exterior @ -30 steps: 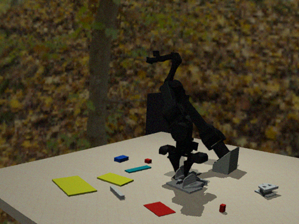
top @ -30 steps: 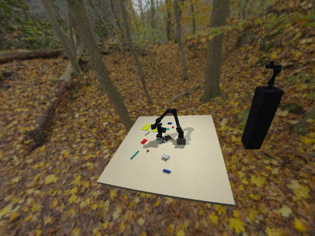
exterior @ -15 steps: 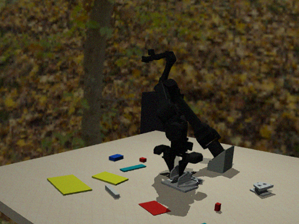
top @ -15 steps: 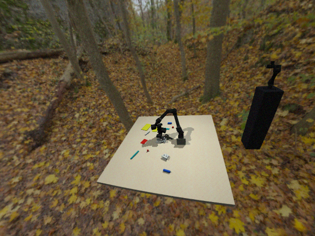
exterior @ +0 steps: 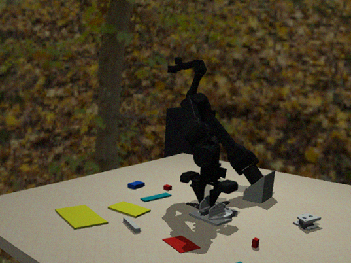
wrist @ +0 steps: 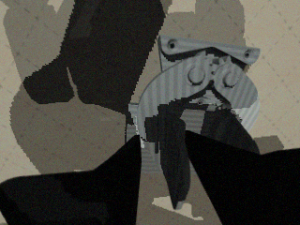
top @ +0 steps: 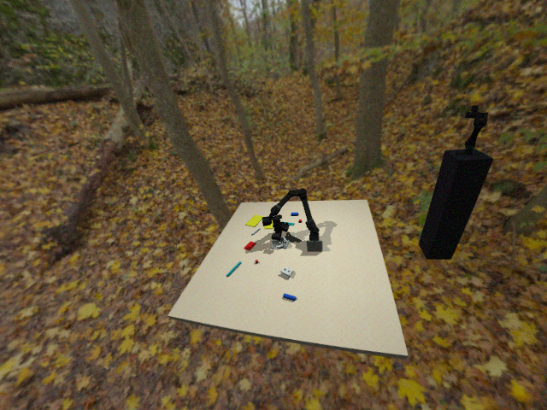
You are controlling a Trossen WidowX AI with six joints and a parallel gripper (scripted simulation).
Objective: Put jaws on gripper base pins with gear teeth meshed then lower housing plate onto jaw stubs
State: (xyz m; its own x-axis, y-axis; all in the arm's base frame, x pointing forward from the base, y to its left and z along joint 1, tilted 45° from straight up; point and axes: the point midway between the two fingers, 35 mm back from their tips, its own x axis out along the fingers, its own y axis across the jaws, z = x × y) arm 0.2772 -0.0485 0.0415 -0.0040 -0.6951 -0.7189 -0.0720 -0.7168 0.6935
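The grey gripper base (exterior: 200, 218) (wrist: 182, 45) lies flat on the table. Two grey jaws lie on it, one left (wrist: 164, 84) and one right (wrist: 245, 91) in the wrist view, their round stubs side by side. Their toothed ends face each other closely; whether the teeth mesh is too small to tell. My black gripper (top: 279, 239) (exterior: 206, 203) (wrist: 163, 136) points down over the base, shut on one jaw, apparently the left in the wrist view. Fingers and shadow hide part of that grip. The light housing plate (top: 286, 271) (exterior: 308, 217) stands apart on a darker support.
A red plate (top: 249, 245) (exterior: 180, 244), a grey bar (exterior: 131, 225), two yellow plates (exterior: 80, 216) (exterior: 129, 208) and teal strips (top: 233, 269) (exterior: 155, 196) lie around. Blue blocks (top: 289, 296) (exterior: 136, 184) and small red blocks (exterior: 255, 242) (exterior: 167, 187) stand farther out.
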